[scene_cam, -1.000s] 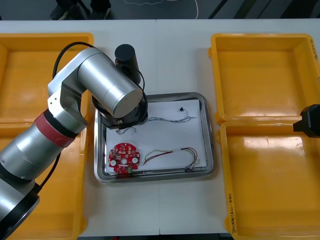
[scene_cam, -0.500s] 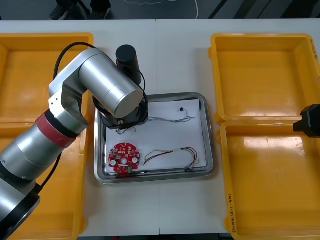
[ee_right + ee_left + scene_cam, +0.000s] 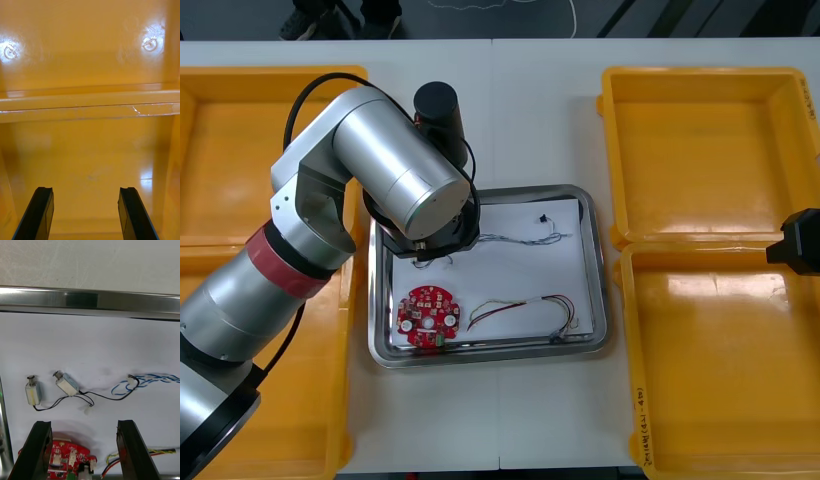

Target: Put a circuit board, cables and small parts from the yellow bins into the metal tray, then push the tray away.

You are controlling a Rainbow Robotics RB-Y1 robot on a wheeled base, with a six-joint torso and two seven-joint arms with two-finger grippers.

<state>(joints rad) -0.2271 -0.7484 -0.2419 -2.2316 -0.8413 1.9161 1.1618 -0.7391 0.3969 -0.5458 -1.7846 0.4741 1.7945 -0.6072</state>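
My left gripper (image 3: 84, 453) hangs open over the white-lined metal tray (image 3: 600, 300), with nothing between its fingers. Just beyond the fingertips lie two small metal parts (image 3: 33, 394) (image 3: 66, 383) joined by thin black wires. Next to them is the twisted blue and white cable (image 3: 153, 380) (image 3: 520, 238). The round red circuit board (image 3: 428, 318) (image 3: 69, 461) rests in the tray's near left corner, with the red and yellow cable (image 3: 530, 310) beside it. My left arm (image 3: 395, 170) covers the tray's far left corner. My right gripper (image 3: 85, 213) is open over a bare bin floor.
Yellow bins flank the tray on the left (image 3: 240, 130) and right (image 3: 700, 150); those in view look bare inside. My right arm (image 3: 800, 240) sits at the ridge (image 3: 90, 105) between the two right bins. The tray's shiny far rim (image 3: 90, 302) borders bare table.
My left arm has shifted slightly toward the table's far side. The board and cables in the tray lie as before. The right arm has not moved.
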